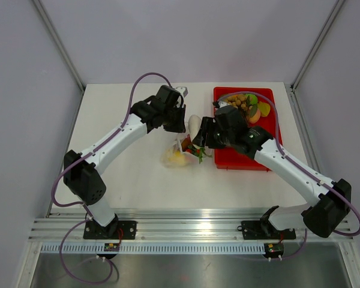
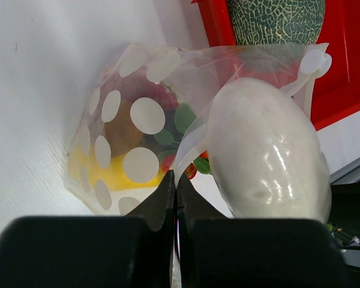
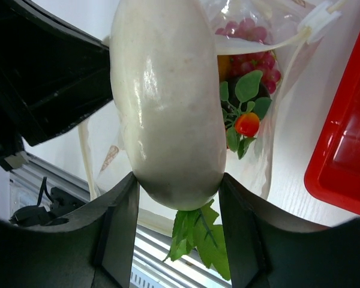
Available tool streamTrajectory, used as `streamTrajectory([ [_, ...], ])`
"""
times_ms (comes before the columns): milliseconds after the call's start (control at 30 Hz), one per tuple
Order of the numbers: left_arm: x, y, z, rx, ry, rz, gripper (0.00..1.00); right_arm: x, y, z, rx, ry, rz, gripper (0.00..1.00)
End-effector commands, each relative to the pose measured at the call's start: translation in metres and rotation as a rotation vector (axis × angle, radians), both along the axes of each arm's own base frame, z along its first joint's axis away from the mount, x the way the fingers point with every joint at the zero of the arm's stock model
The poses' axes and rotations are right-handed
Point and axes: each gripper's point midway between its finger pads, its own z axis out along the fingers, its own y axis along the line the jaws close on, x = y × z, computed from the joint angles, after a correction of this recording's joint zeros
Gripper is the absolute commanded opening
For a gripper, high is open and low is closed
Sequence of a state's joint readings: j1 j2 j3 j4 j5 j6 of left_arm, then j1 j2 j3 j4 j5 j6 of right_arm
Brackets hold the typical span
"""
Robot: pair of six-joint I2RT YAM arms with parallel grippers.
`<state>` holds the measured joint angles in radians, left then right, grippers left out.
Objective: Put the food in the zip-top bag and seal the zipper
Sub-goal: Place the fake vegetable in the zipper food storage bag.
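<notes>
Bag (image 2: 138,120) partly filled, edge pinched by left jaws; radish (image 3: 168,102) clamped in right jaws at mouth; tray (image 1: 231,161) food (image 1: 252,105) and sealing left.

A clear bag (image 2: 186,66) with white dots is held up by its edge in the left jaws, its mouth gaping open. Purple grapes (image 3: 252,42), a yellow piece (image 2: 114,177) and a small leafy tomato (image 3: 247,124) are sitting inside. A white radish (image 3: 168,102) is hanging at the mouth.
</notes>
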<state>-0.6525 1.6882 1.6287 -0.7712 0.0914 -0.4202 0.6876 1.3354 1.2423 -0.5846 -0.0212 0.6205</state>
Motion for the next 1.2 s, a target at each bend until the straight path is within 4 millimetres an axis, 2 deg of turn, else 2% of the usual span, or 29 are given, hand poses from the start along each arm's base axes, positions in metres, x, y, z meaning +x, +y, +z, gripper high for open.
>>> streamTrajectory([
  [0,0.006,-0.004,0.016,-0.042,-0.033,0.005,0.0,-0.016,-0.004,-0.002,-0.016,0.014,0.043,0.5],
  [233,0.006,-0.009,0.011,-0.051,-0.011,0.0,0.0,-0.029,-0.008,0.01,0.004,-0.003,0.058,0.5],
  [467,0.003,-0.01,0.015,-0.073,-0.011,-0.004,0.0,-0.032,-0.001,0.008,-0.023,0.022,0.107,0.5],
  [667,0.001,-0.01,0.014,-0.075,-0.003,-0.01,0.0,-0.044,0.008,0.013,-0.023,0.016,0.153,0.5],
  [700,0.0,-0.011,0.014,-0.076,-0.003,-0.013,0.0,-0.045,0.005,0.009,-0.038,0.031,0.145,0.51],
  [867,-0.001,-0.011,0.019,-0.088,-0.015,-0.021,0.0,-0.037,0.008,0.001,-0.077,0.082,0.112,0.53],
  [900,-0.002,-0.011,0.019,-0.09,-0.016,-0.025,0.0,-0.036,0.009,-0.009,-0.104,0.114,0.11,0.53],
  [1100,-0.006,-0.008,0.023,-0.095,-0.031,-0.038,0.0,-0.023,0.014,-0.017,-0.118,0.146,0.046,0.58],
  [1167,-0.007,-0.008,0.024,-0.097,-0.034,-0.041,0.0,-0.015,0.013,-0.012,-0.127,0.127,0.005,0.59],
])
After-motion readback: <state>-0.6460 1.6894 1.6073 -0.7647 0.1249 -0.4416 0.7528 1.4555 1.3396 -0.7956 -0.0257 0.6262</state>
